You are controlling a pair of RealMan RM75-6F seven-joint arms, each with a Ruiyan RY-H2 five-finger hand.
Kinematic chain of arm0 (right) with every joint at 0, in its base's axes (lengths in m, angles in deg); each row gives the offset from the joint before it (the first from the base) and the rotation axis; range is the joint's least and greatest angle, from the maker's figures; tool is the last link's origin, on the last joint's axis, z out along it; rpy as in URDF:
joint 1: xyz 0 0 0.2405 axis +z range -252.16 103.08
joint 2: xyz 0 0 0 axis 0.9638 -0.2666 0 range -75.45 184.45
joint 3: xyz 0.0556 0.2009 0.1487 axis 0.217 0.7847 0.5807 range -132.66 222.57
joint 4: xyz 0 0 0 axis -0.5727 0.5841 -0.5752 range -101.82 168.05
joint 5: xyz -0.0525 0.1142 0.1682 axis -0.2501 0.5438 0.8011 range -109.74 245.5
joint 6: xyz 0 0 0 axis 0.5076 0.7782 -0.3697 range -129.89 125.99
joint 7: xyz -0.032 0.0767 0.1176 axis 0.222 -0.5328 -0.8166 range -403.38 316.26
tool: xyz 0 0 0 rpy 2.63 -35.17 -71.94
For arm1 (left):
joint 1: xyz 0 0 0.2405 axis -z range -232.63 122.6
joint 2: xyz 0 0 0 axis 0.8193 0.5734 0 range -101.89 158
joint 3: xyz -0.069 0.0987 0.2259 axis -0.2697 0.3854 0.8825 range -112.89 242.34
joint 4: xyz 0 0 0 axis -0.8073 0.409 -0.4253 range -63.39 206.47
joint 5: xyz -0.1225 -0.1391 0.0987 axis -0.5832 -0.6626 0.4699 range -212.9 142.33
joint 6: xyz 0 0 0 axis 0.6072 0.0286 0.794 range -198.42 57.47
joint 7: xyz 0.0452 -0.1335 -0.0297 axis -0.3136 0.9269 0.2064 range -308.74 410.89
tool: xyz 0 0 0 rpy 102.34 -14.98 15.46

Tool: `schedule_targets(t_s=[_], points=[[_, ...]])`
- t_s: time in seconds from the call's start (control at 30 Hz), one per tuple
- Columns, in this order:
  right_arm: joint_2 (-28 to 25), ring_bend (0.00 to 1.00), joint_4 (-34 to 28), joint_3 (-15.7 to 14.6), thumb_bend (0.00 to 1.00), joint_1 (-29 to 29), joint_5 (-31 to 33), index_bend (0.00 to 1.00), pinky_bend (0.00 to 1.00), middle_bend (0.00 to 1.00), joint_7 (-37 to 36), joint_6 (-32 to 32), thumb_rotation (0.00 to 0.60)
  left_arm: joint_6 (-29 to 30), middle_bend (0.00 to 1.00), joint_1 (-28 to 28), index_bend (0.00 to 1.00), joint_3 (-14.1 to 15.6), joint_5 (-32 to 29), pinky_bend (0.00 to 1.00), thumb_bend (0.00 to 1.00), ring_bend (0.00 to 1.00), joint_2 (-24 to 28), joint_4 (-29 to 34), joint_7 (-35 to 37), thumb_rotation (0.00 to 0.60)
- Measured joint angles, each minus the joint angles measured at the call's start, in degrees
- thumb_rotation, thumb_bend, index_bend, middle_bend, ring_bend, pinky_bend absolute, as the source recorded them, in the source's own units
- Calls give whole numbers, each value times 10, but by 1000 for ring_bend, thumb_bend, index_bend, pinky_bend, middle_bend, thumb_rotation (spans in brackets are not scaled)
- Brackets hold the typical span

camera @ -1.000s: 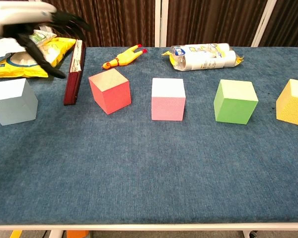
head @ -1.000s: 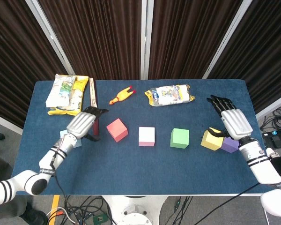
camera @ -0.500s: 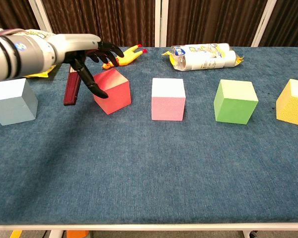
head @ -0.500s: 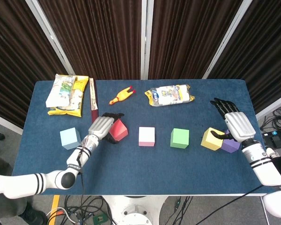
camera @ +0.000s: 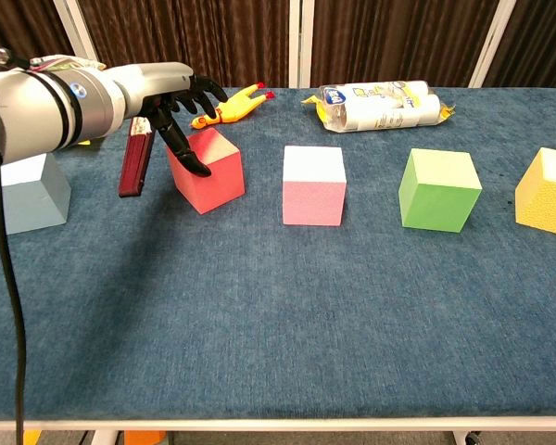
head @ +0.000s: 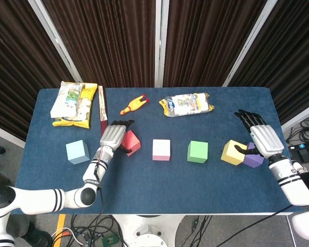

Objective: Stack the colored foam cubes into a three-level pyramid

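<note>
Blue tabletop (head: 144, 180). Back left: yellow snack bag (head: 73, 103), dark red book (head: 102, 109) just right of it. Back centre: yellow rubber chicken (head: 133, 104). Right of it, plastic-wrapped pack of bottles (head: 187, 104). Dark curtains (head: 113, 41) behind.

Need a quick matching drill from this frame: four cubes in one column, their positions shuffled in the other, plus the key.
Things:
1. red cube
2. pink cube
3. light blue cube
4. purple cube

Places:
A. far left of the row
B. against the yellow cube, under the right hand
C. at the left hand
D. just left of the green cube

Pairs: 1-C, 2-D, 3-A, 4-B
</note>
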Motion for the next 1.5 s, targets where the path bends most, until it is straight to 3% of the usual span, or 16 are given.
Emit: schedule_targets(t_s=[0.67, 1.0, 1.13, 1.3, 1.5], points=[[8, 0, 22, -3, 166, -5, -21, 0, 0, 6, -31, -3, 600, 53, 292, 12, 135, 13, -32, 151, 3, 205, -26, -2, -71, 600], [9, 0, 25, -2, 166, -8, -22, 0, 0, 7, -34, -1, 600, 50, 400, 10, 216, 12, -10, 151, 206, 240, -34, -18, -69, 600], [9, 0, 24, -1, 166, -10, -21, 0, 0, 7, -35, 1, 600, 43, 410, 4, 228, 14, 15, 150, 293, 240, -21, -11, -58, 600], [6, 0, 23, -1, 166, -14, -20, 0, 0, 8, -35, 5, 600, 22, 411, -9, 233, 22, 77, 148, 314, 240, 10, 6, -24, 600], [2, 0, 18, -1, 166, -20, -18, 0, 0, 8, -31, 10, 600, -33, 401, -28, 228, 38, 215, 149, 315, 239, 58, 15, 75, 600]])
